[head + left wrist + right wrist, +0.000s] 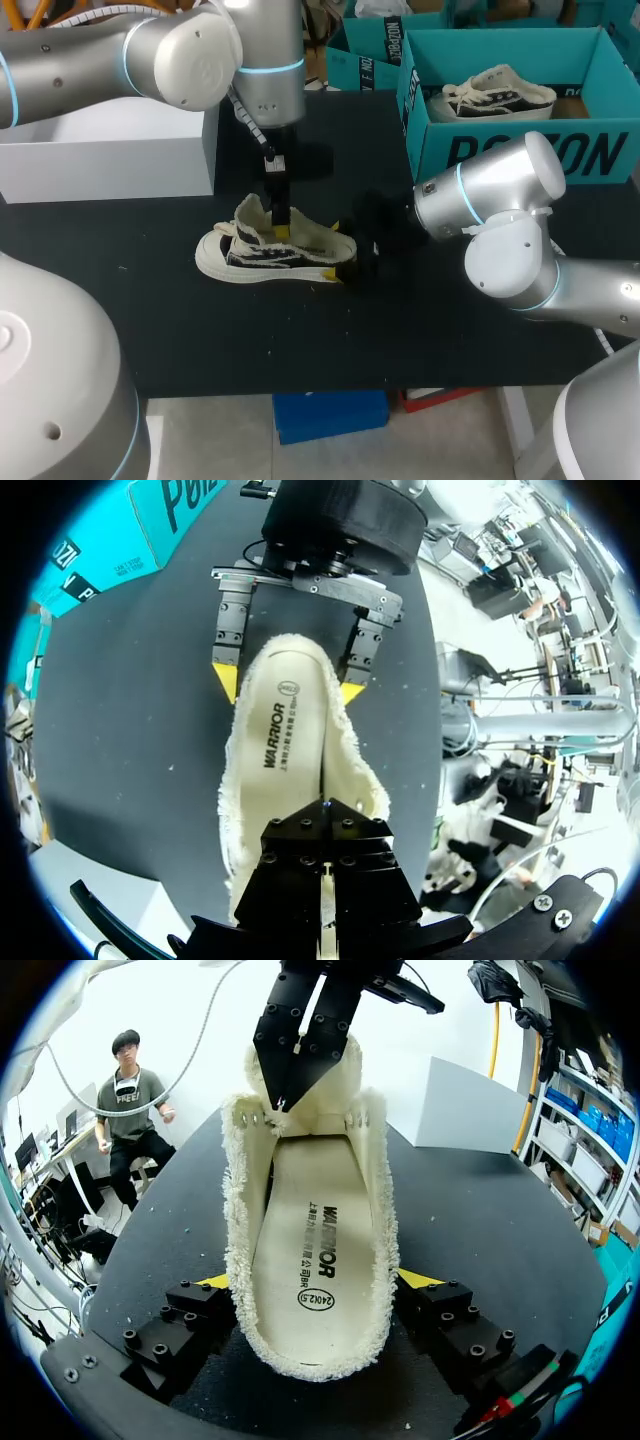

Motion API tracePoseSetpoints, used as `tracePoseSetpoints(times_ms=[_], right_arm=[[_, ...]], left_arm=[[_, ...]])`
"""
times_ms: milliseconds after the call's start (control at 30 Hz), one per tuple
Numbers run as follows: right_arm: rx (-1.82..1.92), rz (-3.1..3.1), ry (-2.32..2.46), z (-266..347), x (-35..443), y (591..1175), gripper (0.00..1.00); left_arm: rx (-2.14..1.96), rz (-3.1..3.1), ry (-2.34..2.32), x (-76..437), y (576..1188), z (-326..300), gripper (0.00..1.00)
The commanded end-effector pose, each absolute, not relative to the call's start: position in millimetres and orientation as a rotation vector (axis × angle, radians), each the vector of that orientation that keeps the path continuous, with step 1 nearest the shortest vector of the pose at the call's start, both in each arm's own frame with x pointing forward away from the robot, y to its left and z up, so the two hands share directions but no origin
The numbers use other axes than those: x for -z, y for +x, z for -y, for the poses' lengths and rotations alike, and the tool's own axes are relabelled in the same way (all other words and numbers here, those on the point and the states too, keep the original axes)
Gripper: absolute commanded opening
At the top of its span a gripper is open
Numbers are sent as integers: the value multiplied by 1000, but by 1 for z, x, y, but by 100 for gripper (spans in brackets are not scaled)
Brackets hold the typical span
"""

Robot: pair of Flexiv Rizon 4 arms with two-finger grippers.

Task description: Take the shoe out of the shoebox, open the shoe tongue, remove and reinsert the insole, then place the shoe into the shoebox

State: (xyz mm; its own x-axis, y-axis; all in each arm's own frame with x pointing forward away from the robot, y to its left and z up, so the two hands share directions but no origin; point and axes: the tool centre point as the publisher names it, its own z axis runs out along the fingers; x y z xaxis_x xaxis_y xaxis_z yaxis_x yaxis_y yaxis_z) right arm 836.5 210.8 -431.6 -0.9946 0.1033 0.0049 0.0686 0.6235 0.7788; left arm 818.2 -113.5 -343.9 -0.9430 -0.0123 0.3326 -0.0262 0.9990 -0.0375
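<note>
Black worktop (450,330), matte, dark cloth-like surface. Three things sit directly on it. Cream and black shoe (275,255) near the middle, upright on its sole, toe toward the robot's left. Open teal shoebox (520,150) at the far right, well apart from the shoe. White box (110,160) at the far left edge, long side facing the shoe, not touching it.
</note>
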Motion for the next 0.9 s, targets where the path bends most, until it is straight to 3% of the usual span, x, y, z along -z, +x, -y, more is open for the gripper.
tracePoseSetpoints(times_ms=[33, 900], right_arm=[[-1337, -2794, 151, -213, 433, 837, 0], [-1337, -2794, 151, -213, 433, 837, 0]], left_arm=[[-55, 2763, 22, 347, 824, 115, 0], [-159, 2747, -119, 357, 820, 117, 0]])
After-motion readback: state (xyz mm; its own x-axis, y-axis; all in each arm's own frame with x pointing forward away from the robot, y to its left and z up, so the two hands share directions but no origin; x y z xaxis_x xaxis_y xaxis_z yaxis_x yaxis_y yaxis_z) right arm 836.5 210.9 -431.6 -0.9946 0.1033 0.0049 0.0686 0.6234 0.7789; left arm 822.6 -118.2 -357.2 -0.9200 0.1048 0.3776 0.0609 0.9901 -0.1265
